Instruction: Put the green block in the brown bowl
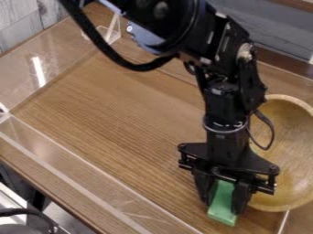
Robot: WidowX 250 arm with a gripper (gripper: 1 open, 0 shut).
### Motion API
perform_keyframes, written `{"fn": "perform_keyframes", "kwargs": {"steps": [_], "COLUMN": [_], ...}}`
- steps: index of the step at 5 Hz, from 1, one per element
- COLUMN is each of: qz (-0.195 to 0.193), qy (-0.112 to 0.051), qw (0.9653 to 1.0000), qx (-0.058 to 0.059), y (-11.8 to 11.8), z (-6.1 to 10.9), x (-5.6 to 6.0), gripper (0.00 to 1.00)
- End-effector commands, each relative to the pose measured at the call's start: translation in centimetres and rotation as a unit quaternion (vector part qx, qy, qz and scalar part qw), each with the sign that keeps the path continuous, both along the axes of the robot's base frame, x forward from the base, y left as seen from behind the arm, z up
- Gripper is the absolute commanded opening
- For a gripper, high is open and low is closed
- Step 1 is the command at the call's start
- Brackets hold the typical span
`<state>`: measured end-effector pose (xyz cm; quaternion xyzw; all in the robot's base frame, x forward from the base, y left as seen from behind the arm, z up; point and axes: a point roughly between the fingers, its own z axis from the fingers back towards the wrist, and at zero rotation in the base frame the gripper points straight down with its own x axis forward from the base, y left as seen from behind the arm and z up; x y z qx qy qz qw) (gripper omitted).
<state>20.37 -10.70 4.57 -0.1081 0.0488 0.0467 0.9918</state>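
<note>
The green block (225, 207) is a small bright green bar held in my gripper's fingers near the wooden table's front edge, just left of the brown bowl (288, 146). My gripper (226, 198) points steeply down over the block, and its black fingers (206, 190) are shut on the block's upper end. The block's lower end sticks out below the fingers. The bowl is a shallow tan wooden dish at the right edge, partly cut off by the frame and partly hidden behind my arm.
A clear plastic wall (73, 187) runs along the table's front and left sides. The wooden table top (110, 110) stretches to the left of my arm. Black cables (110, 55) loop from the arm at the top.
</note>
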Motion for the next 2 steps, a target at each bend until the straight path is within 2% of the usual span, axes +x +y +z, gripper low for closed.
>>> {"fn": "perform_keyframes", "kwargs": {"steps": [1, 2], "qz": [0.008, 0.009], "qy": [-0.024, -0.024], "qw": [0.9996, 0.9996], "qx": [-0.01, -0.011], "y": [-0.14, -0.16], "z": [0.93, 0.91], "x": [1.42, 1.52], "gripper": [0.0, 0.0]}}
